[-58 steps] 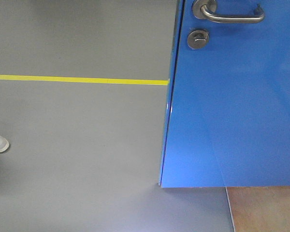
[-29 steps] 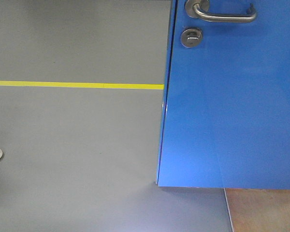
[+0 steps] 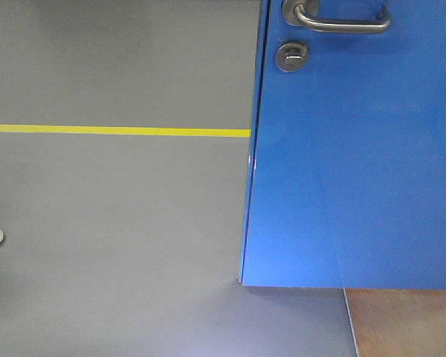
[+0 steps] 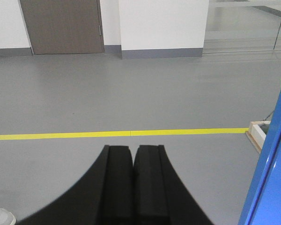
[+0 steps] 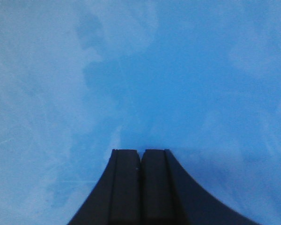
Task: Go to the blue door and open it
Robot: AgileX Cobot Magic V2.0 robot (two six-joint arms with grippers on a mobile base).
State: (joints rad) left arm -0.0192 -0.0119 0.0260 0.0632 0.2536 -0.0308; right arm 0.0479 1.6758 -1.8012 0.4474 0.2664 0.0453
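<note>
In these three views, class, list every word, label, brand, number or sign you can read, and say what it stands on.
None can be read.
The blue door, its lever handle and thumb-turn lock show no lettering.
The yellow floor line is plain tape, without text.
The brown door in the left wrist view bears no sign.
Both shut grippers, left and right, are unmarked black.

Matte black fingers are being shown on the left gripper (image 4: 133, 154) and right gripper (image 5: 140, 153): flat rectangular pads flanked by outward-curving, flaring black sides.
</note>
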